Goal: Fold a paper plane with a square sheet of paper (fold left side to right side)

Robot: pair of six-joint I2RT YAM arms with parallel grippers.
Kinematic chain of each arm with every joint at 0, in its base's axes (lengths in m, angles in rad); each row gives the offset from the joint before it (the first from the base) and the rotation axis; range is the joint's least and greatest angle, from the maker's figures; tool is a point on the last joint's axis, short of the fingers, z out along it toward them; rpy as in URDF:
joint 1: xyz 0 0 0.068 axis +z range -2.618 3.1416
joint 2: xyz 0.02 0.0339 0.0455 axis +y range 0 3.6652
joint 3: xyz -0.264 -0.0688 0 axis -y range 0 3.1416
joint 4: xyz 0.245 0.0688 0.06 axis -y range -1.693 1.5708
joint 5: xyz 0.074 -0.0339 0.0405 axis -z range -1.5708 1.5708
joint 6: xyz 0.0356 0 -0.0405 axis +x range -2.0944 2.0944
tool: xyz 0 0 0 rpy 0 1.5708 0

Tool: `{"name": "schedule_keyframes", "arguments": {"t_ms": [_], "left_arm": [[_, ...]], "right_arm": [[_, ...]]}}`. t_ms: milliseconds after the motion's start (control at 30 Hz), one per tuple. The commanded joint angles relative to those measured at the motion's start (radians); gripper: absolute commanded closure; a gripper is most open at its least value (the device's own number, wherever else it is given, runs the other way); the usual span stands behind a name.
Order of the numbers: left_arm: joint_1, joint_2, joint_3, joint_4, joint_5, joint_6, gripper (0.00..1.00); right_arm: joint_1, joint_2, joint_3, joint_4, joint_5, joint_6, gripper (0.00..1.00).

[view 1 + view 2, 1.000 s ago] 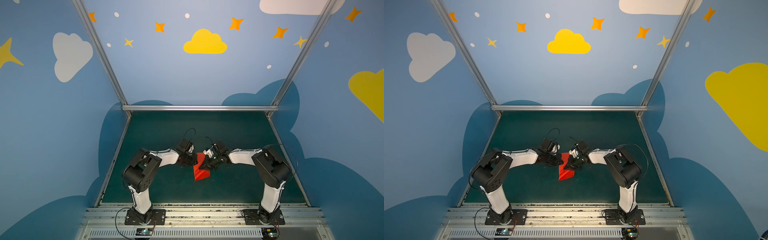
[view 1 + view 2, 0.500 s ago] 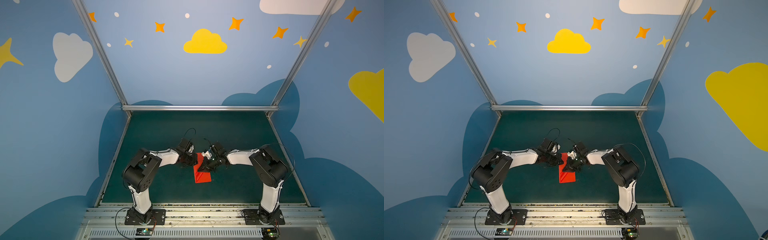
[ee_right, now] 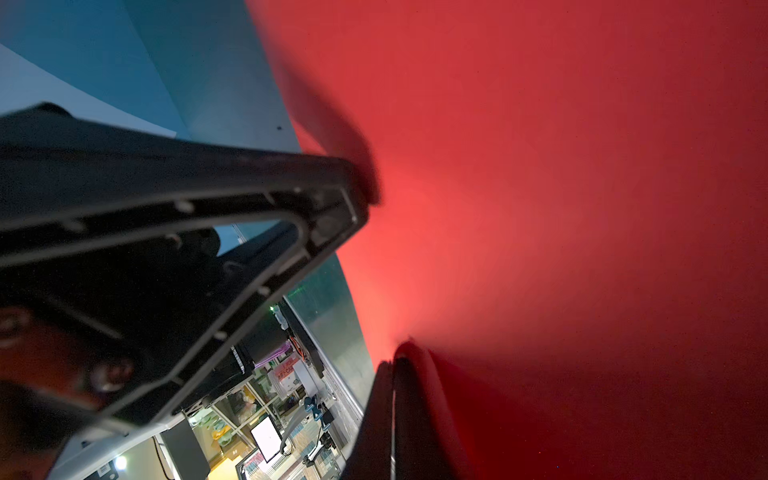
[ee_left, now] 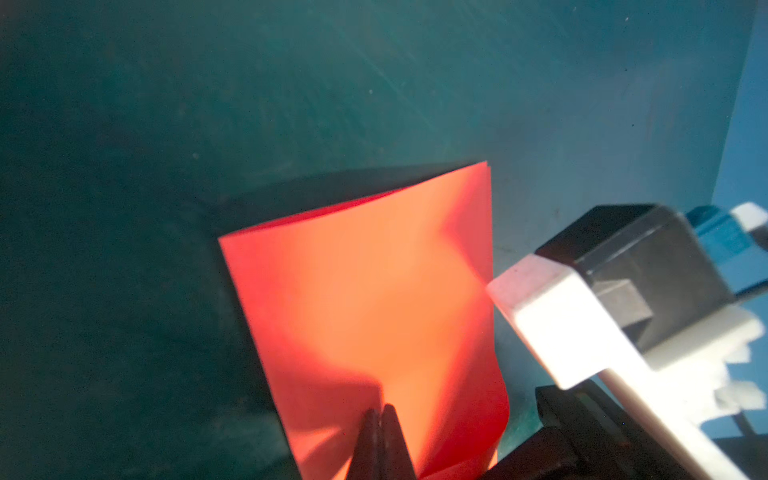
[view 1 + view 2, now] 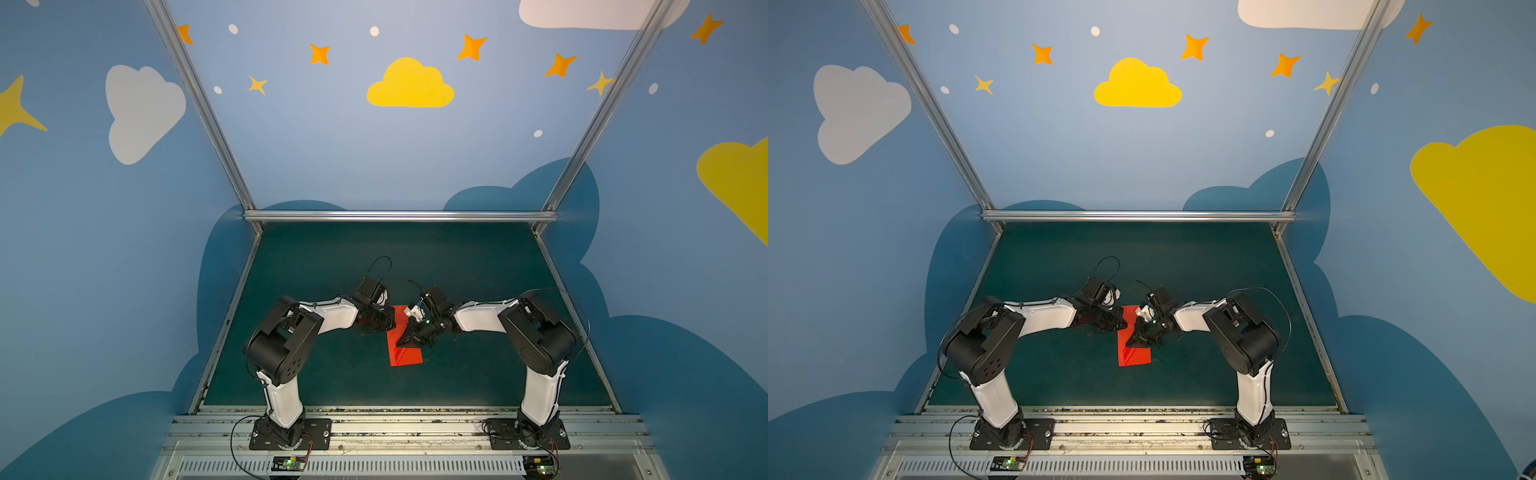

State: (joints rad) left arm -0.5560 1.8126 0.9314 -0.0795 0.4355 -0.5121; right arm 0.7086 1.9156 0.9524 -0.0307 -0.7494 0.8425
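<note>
A dark green table [image 5: 316, 266] sits inside blue walls [image 5: 332, 158] painted with orange stars [image 5: 320, 54] and a yellow cloud [image 5: 409, 85]. A metal rail [image 5: 399, 215] runs along the table's far edge, with a vented strip [image 5: 353, 465] along the near one.

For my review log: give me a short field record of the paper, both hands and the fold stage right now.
paper: red paper sheet, doubled over into a narrow rectangle, lying on the green mat
left hand: shut, tips pressed on the sheet's top face
right hand: shut, against the sheet; whether it pinches it cannot be told
loose edge: curls up slightly beside the right hand
fold stage: halves overlapped, no plane shape yet
</note>
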Motion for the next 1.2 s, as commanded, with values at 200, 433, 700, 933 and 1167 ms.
{"name": "schedule_keyframes", "arguments": {"t_ms": [200,433,700,933,1167], "left_arm": [[-0.008,0.057,-0.028,-0.032,-0.012,0.013,0.97],[-0.008,0.059,-0.028,-0.031,-0.009,0.013,0.97],[-0.009,0.057,-0.031,-0.032,-0.010,0.013,0.97],[-0.008,0.056,-0.032,-0.037,-0.012,0.015,0.97],[-0.008,0.054,-0.034,-0.038,-0.014,0.014,0.97]], "right_arm": [[-0.010,0.034,0.062,-0.005,0.004,0.009,1.00],[-0.007,0.049,0.063,-0.001,0.002,0.009,1.00],[-0.008,0.060,0.071,0.004,-0.001,0.010,1.00],[-0.008,0.073,0.082,0.007,-0.001,0.011,1.00],[-0.008,0.086,0.083,0.011,-0.004,0.014,1.00]]}}
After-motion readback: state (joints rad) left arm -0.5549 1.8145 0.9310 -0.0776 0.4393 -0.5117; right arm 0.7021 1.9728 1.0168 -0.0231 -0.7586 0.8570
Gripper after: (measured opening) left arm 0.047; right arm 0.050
